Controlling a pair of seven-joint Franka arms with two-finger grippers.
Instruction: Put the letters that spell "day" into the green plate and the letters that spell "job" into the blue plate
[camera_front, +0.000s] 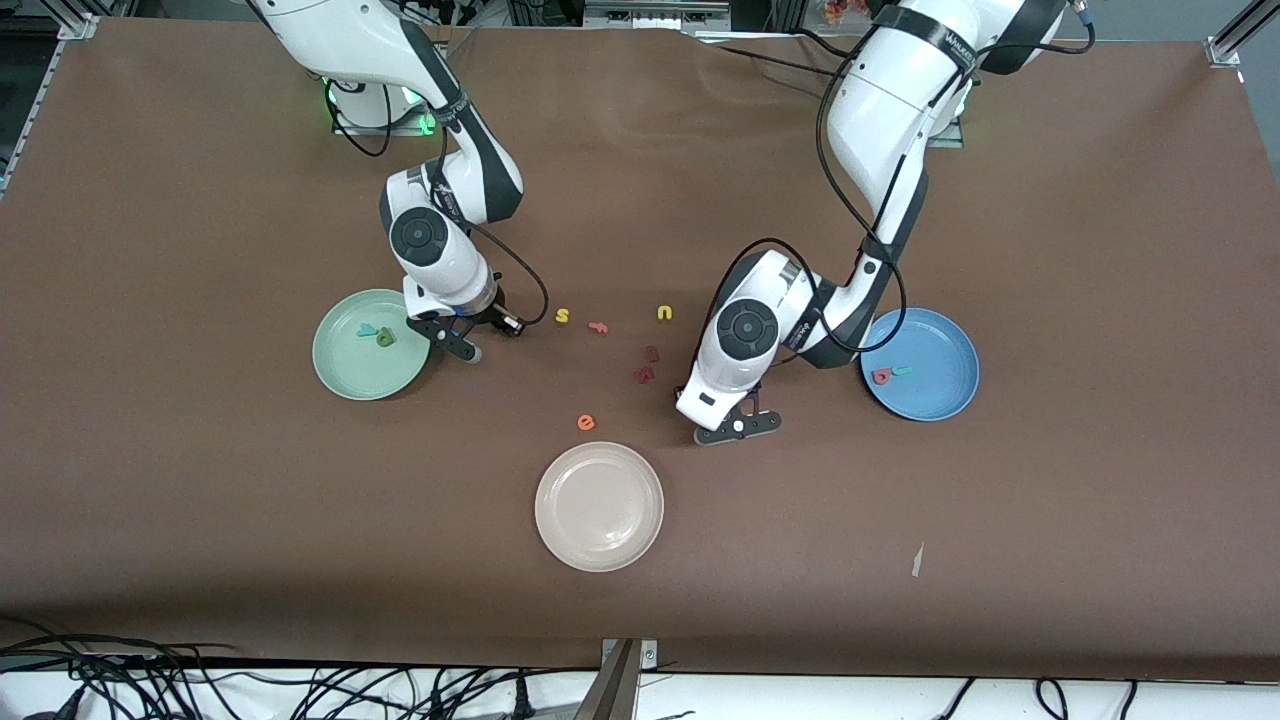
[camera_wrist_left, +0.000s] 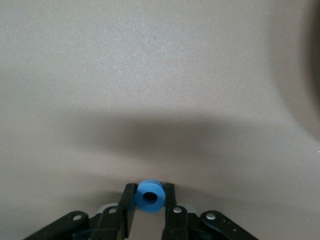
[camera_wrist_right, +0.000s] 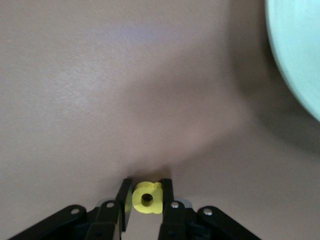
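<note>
While the round pale mint-green plate and round medium-blue plate rest on the brown tabletop, left gripper jaws clamp the blue foam ring "o"; right gripper jaws clamp the yellow foam "a" beside the green plate.

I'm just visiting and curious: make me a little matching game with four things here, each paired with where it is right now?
Things:
1. blue "o"
2. yellow "a"
3. pinkish-red "b"
4. dark green "d"

Places:
A. in the green plate
B. between the right gripper's fingers
C. in the blue plate
D. between the left gripper's fingers

Pairs: 1-D, 2-B, 3-C, 4-A
</note>
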